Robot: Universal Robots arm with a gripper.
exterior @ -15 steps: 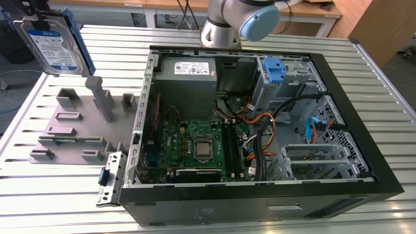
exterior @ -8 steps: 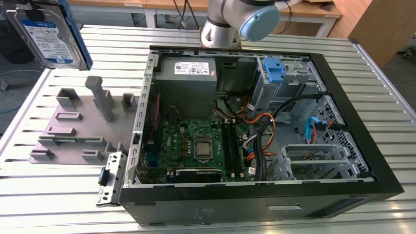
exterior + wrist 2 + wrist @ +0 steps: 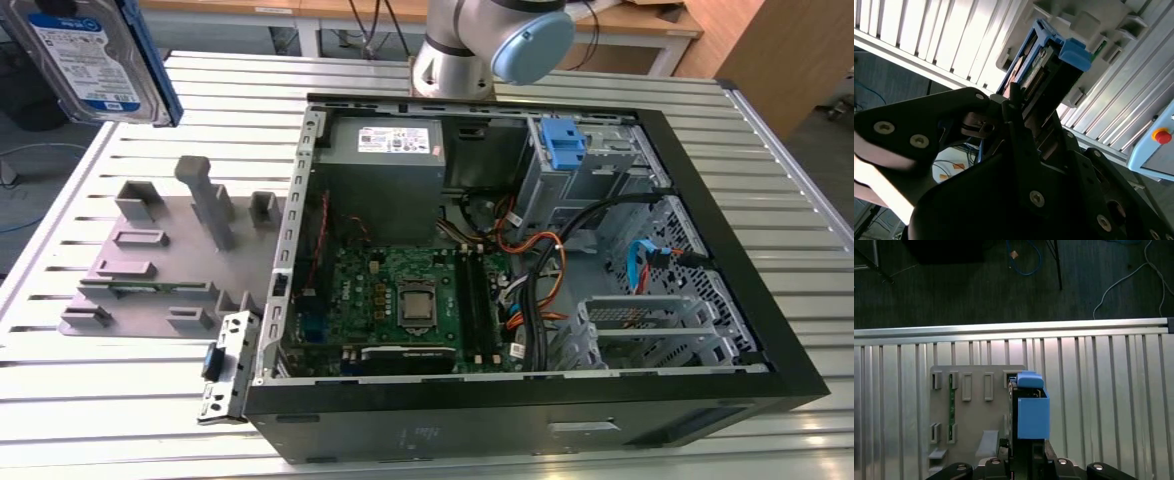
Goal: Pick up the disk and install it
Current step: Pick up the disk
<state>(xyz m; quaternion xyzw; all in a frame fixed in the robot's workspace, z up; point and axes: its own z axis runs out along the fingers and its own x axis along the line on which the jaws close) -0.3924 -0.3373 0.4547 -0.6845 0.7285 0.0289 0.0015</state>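
1 disk (image 3: 91, 60), aloft at 10 o'clock in the exterior view, pinched by gripper (image 3: 1021, 107). Step: picked up, not installed. Judged need: square its rails to computer case (image 3: 742, 262) bay

The arm (image 3: 491, 45) stands at the far side of the scene, its grey-and-blue joint showing in the exterior view. In both wrist views the black gripper (image 3: 1021, 457) has its fingers (image 3: 1016, 117) clamped on the disk (image 3: 91, 58), which is held raised.
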